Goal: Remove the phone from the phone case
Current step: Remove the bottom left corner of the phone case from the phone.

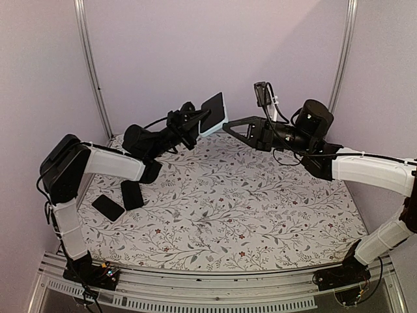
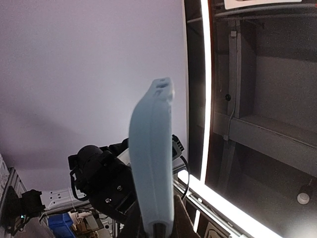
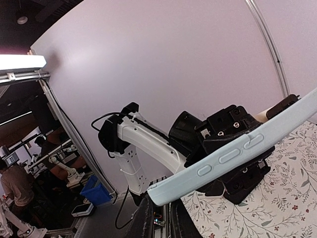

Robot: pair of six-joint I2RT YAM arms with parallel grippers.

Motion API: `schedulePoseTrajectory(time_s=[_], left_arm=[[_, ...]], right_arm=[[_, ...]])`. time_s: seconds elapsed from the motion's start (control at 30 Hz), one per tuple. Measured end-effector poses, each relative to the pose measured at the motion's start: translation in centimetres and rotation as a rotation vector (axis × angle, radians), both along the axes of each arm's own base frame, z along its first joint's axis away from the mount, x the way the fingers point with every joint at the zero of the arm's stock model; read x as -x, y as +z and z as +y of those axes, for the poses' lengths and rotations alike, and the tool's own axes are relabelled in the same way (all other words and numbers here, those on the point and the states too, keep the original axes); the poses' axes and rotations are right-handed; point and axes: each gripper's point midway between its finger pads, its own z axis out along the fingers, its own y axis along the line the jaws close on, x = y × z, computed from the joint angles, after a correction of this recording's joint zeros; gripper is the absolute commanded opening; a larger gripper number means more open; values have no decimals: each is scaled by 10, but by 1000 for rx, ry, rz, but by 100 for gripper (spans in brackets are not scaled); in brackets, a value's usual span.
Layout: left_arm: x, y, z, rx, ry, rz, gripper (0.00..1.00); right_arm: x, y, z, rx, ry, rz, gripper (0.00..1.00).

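Observation:
The phone (image 1: 213, 111), dark screen showing, sits in a light-blue phone case (image 2: 151, 163) held in the air over the back of the table. My left gripper (image 2: 157, 220) is shut on the case's left side edge, one finger on each face. In the right wrist view the case (image 3: 233, 156) runs as a slanted strip with three side buttons. Its lower corner lies right over the tips of my right gripper (image 3: 168, 201), whose jaws stand almost together. Whether they pinch the case's lip is hidden. From above, the right gripper (image 1: 227, 126) meets the phone's lower right corner.
Two flat black slabs (image 1: 107, 207) (image 1: 132, 194) lie on the floral tablecloth (image 1: 221, 215) at the left, near the left arm's base. Pale walls and metal posts close in the back and sides.

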Motion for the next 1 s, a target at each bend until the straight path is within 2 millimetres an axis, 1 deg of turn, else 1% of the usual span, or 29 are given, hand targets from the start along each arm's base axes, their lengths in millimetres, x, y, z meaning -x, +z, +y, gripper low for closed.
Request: schedulePoseTrajectory(time_s=[0.1, 0.23, 0.27, 0.37, 0.53, 0.67, 0.77, 0.8, 0.9, 0.97, 1.0], left_arm=[[0, 0, 0, 1, 3, -1, 0], [0, -3, 2, -11, 31, -32, 0], [-1, -4, 4, -15, 38, -43, 0], [0, -3, 8, -31, 65, -107, 0], [6, 5, 12, -41, 91, -208, 0], [14, 9, 12, -56, 99, -284, 0], [17, 11, 12, -77, 111, -330, 0], [18, 12, 11, -86, 117, -344, 2], [19, 18, 14, -113, 150, -396, 7], [19, 22, 18, -129, 187, -463, 14], [19, 23, 19, -139, 201, -495, 18]], right_arm=[[0, -1, 0, 3, 1, -3, 29], [-1, -6, 2, 23, -2, 19, 44], [-1, -8, 3, 29, -3, 29, 46], [-1, -11, 5, 43, -9, 46, 47], [-6, -6, 9, 73, -39, 92, 40], [-14, -2, 10, 97, -84, 124, 39], [-20, 0, 9, 114, -112, 145, 29], [-21, 1, 9, 119, -120, 152, 24], [-24, 1, 10, 133, -131, 181, 9], [-27, -3, 11, 149, -134, 233, 2], [-28, -6, 11, 157, -136, 258, 0]])
